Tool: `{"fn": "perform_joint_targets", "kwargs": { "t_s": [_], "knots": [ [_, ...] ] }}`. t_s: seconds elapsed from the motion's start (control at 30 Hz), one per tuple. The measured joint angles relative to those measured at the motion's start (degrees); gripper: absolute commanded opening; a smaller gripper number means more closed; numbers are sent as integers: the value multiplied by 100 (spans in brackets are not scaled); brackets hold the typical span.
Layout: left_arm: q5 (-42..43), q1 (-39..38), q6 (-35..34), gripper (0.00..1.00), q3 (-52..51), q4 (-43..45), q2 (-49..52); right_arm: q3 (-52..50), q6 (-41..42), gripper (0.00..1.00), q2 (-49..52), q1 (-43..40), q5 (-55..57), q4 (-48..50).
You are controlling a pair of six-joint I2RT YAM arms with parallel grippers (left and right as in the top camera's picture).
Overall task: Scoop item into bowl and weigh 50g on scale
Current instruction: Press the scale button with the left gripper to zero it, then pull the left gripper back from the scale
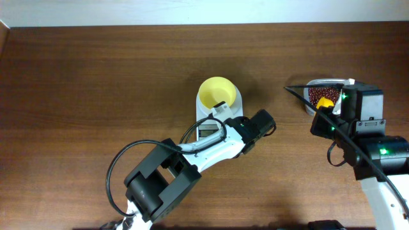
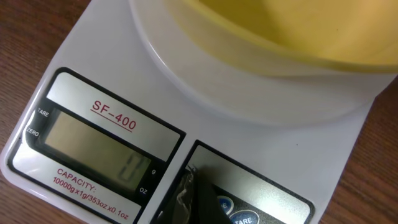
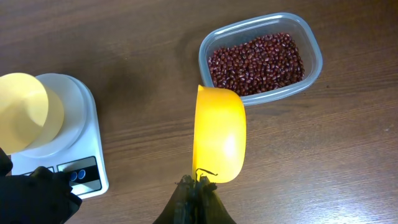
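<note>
The pale-yellow bowl (image 1: pixel 216 92) stands empty on the white scale (image 1: pixel 203 110); both also show in the right wrist view, the bowl (image 3: pixel 23 111) on the scale (image 3: pixel 92 134). My left gripper (image 2: pixel 198 200) looks shut, and its tip rests on the scale's button panel beside the blue buttons (image 2: pixel 235 211). The display (image 2: pixel 99 149) is faint. The reddish-brown beans (image 3: pixel 256 55) fill a clear tub (image 3: pixel 314 68). My right gripper (image 3: pixel 199 182) is shut on the handle of a yellow scoop (image 3: pixel 219 134), which it holds empty above the table just in front of the tub.
The tub (image 1: pixel 310 96) stands at the right of the table, partly under my right wrist (image 1: pixel 361 112). My left arm (image 1: pixel 192 153) runs from the front edge up to the scale. Bare wood lies between scale and tub.
</note>
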Motion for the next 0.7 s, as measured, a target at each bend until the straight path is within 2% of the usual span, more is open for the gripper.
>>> {"fn": "perform_joint_targets", "kwargs": {
  "t_s": [0.7],
  "knots": [
    [223, 0, -20, 0, 74, -422, -44, 0, -2, 4, 0, 0, 2, 2]
  ]
}}
